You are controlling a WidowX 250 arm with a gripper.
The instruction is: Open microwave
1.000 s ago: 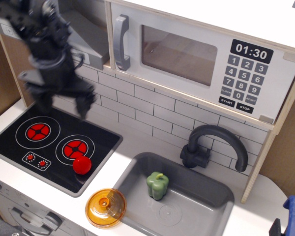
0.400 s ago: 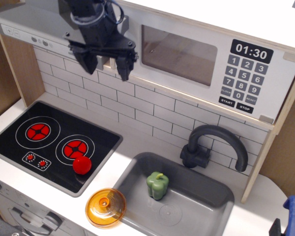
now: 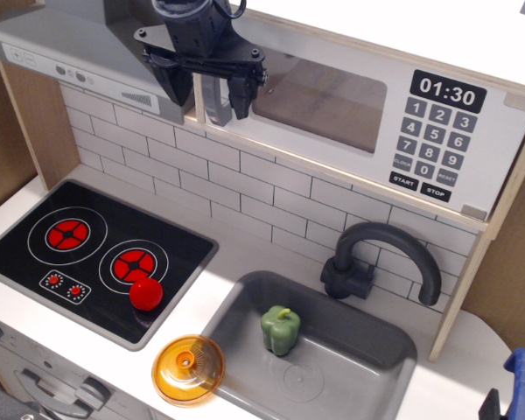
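Microwave (image 3: 367, 114): white, wood-framed, mounted high on the far wall above the tiled backsplash, right of the range hood (image 3: 79, 48); door shut, window clear, keypad (image 3: 433, 131) at right reading 01:30. Handle (image 3: 214, 101): grey vertical bar at the door's left edge, so presumably hinged on the right, pulled open from the left. Gripper (image 3: 206, 92): black, raised to the handle's lower part, fingers (image 3: 242, 92) spread fully to either side of the bar, seemingly straddling it; contact not confirmed, nothing clamped. Likely placed to close on the bar and draw the door outward. Sink (image 3: 394, 346): grey, near right, holding a green pepper (image 3: 280, 330). Stove (image 3: 96, 254): near left, red ball (image 3: 145, 294) on its near edge. Orange lid (image 3: 188, 369): on the counter, nearest.
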